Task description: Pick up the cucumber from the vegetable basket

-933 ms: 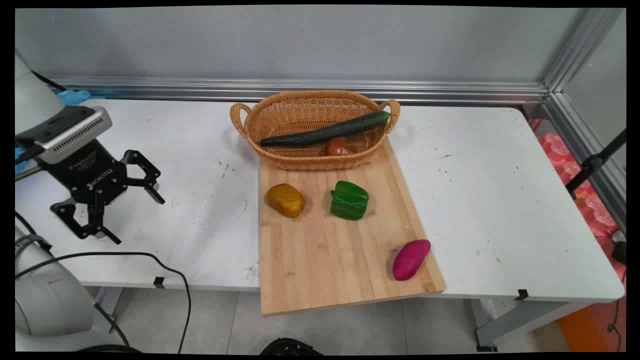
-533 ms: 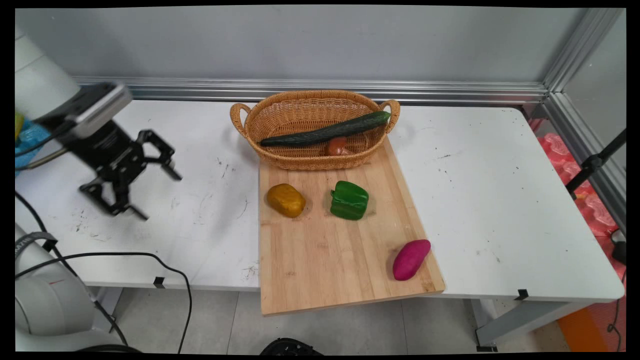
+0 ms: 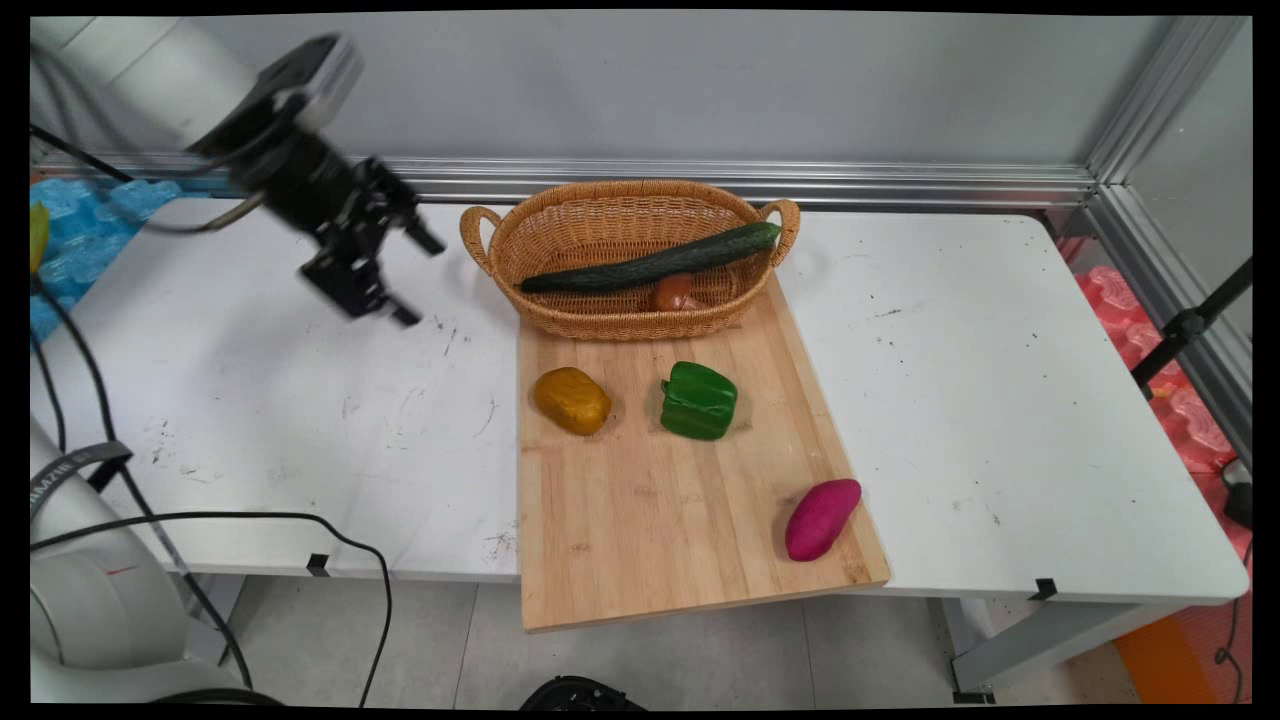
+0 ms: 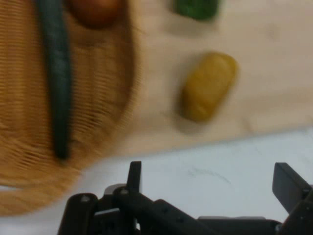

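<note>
My gripper (image 3: 420, 282) hangs open and empty above the table's far left, just left of the wicker basket (image 3: 590, 322). A long dark cucumber (image 3: 650, 262) lies slantwise in the basket over a small reddish-brown vegetable (image 3: 673, 292). On the wooden board (image 3: 650, 520) lie a yellow potato (image 3: 572, 400), a green pepper (image 3: 698, 400) and a purple sweet potato (image 3: 822, 518). In the hand view my gripper (image 4: 210, 181) is over white table, with the basket (image 4: 102, 98), cucumber (image 4: 56, 78), potato (image 4: 209, 85) and pepper (image 4: 197, 7) beyond it.
The board's near end juts over the white table's (image 3: 1000, 400) front edge. Black cables (image 3: 300, 520) hang at the left front. Blue packing (image 3: 80, 240) lies past the left edge, red packing (image 3: 1160, 340) past the right. A metal rail (image 3: 900, 180) runs along the wall.
The gripper has risen and swung from the table's near left toward the back and right, ending beside the basket's left handle. It stays open. The vegetables have not moved.
</note>
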Controlling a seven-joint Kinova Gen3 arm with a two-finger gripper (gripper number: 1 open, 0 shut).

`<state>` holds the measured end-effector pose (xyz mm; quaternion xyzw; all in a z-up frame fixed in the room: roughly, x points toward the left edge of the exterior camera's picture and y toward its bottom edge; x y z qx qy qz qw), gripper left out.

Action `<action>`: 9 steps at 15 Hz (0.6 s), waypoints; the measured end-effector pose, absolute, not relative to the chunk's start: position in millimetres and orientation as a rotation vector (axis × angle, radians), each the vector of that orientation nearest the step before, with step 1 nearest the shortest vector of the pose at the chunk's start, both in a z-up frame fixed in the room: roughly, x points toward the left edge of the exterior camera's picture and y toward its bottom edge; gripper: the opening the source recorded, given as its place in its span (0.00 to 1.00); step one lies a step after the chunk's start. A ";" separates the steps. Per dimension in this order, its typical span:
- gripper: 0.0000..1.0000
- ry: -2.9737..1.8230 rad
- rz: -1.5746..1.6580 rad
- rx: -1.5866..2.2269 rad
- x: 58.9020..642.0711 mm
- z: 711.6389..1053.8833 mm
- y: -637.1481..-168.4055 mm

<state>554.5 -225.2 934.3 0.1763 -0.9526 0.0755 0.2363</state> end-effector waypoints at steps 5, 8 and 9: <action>1.00 -2.537 0.275 0.625 536.5 940.7 -286.3; 1.00 -2.522 0.307 0.662 528.0 935.2 -324.3; 1.00 -2.521 0.311 0.664 526.0 933.0 -332.2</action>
